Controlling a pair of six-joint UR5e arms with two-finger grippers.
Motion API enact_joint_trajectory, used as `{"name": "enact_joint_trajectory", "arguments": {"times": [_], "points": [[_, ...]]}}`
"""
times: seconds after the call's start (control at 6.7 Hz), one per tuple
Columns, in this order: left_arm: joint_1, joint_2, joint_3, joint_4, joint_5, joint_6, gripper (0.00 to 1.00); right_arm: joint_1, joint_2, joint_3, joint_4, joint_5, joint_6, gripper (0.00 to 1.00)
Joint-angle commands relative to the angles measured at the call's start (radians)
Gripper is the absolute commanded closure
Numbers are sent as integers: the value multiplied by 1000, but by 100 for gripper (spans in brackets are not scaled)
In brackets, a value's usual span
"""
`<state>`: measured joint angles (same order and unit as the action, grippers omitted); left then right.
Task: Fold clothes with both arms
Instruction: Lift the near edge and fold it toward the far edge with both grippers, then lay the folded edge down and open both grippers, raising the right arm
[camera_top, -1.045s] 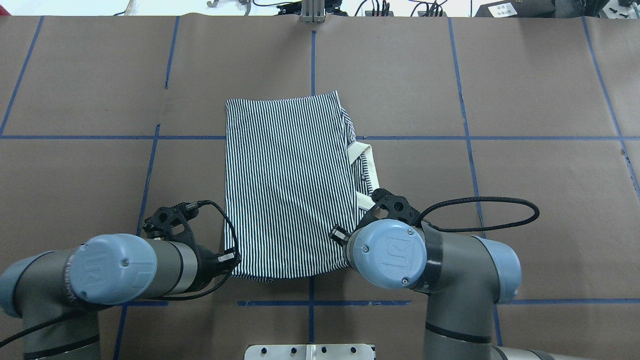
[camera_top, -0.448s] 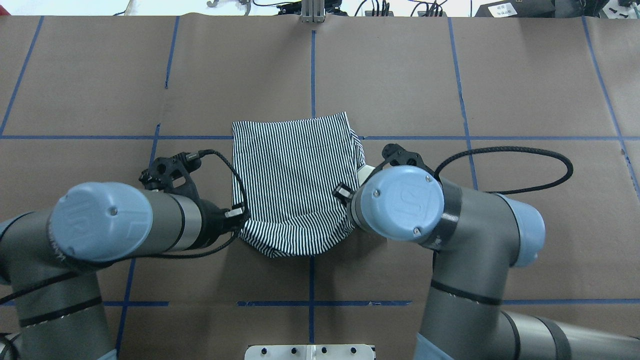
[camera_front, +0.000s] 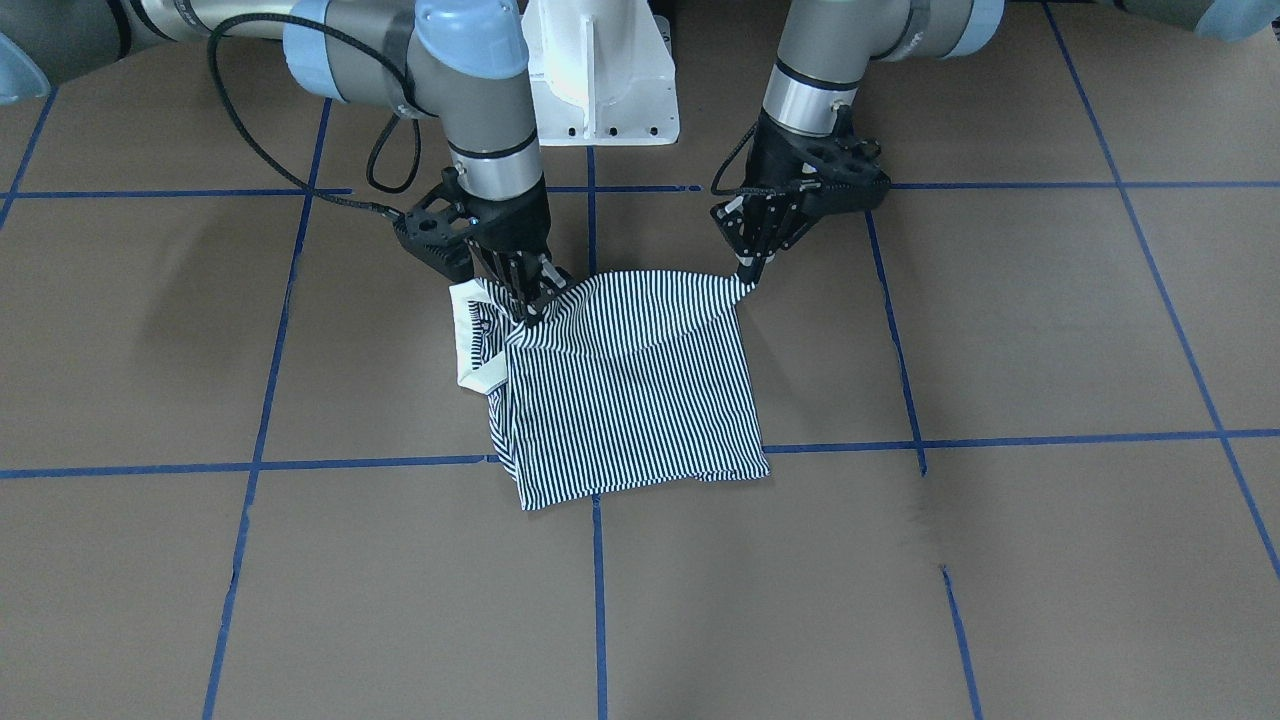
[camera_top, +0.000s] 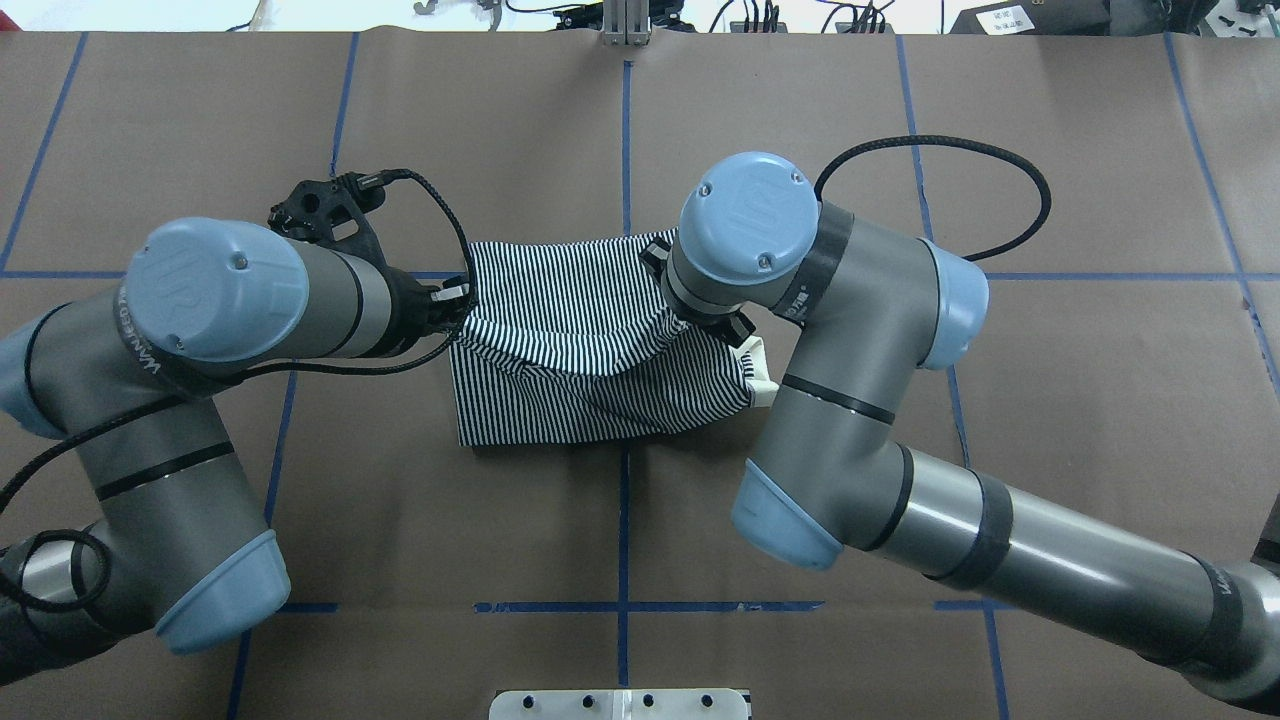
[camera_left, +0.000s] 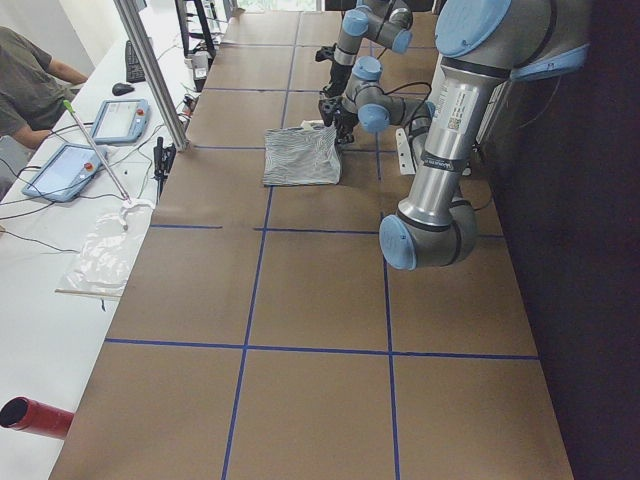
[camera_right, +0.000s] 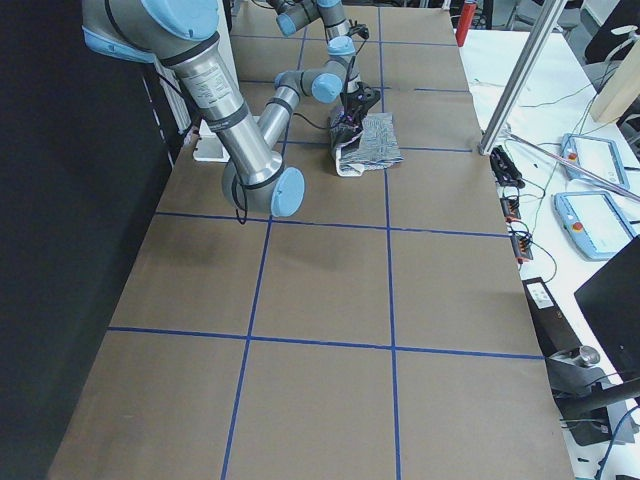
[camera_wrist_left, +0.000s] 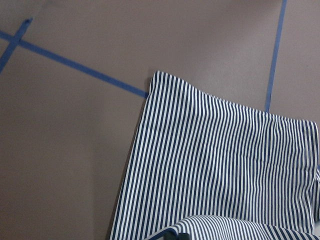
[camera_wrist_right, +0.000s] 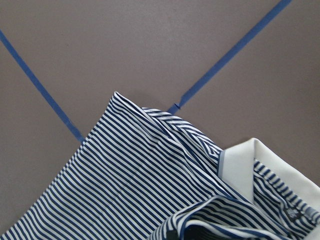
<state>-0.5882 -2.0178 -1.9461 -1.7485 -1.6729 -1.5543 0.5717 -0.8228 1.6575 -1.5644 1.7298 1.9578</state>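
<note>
A striped polo shirt lies half-folded at mid-counter. The left fingers and right fingers each pinch a corner of its raised edge, closed on the cloth. The fabric looks soft, light and limp, likely to sag between grips, so the corners are the best hold.

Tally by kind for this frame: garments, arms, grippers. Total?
Garments: 1, a striped polo shirt
Robot arms: 2, left arm and right arm
Grippers: 2, left gripper and right gripper, each pinching a corner of the shirt's lifted edge
Total: 5
</note>
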Motion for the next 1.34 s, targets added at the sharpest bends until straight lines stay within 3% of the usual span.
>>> {"name": "enact_joint_trajectory", "arguments": {"times": [0.0,0.15,0.3,0.45,0.75,0.9,1.05,1.19], "points": [[-32,-43,201,-151,2,16,100,49,71,-227,142,39,-4,100],[-33,-80,316,-214,5,26,100,72,117,-364,227,56,-7,84],[-56,-108,420,-289,9,69,97,107,181,-533,348,85,-40,5],[-109,-193,579,-333,10,129,47,138,226,-652,413,97,-107,0],[-156,-209,612,-426,1,140,42,210,235,-656,425,209,-147,0],[-157,-203,566,-419,-2,137,41,212,234,-641,426,209,-152,0],[-157,-199,512,-407,-13,132,47,211,182,-580,426,214,-168,0],[-139,-200,459,-320,-86,122,99,209,128,-496,425,218,-174,0]]}}
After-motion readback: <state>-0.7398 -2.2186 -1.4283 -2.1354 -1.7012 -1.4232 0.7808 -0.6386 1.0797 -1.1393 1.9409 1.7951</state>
